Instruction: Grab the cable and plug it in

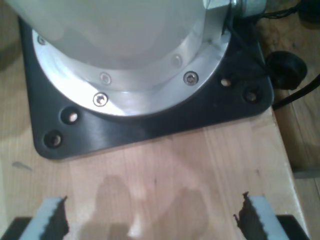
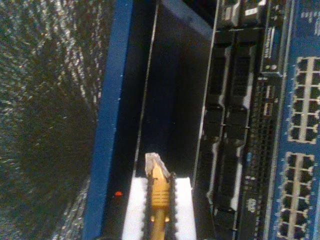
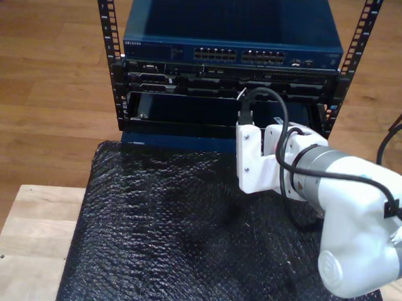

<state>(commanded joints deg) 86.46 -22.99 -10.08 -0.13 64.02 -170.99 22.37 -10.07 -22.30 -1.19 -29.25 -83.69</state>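
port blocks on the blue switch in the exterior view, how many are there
2, side by side on the front of the blue switch: first port block, second port block toward the exterior view's right. Smaller ports may be hidden.

white arm (image 3: 349,211) at exterior view's right, over black bubble-wrap mat (image 3: 172,246) | blue switch (image 3: 231,31) atop rack (image 3: 117,67) | wooden tabletop (image 3: 27,241) beneath mat

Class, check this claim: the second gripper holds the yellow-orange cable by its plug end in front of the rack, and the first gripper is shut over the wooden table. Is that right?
Not quite. My first gripper is open, not shut: the first wrist view shows its jaws wide apart over the wooden table. The rest stands: my second gripper holds the yellow-orange cable by its plug end in front of the rack.
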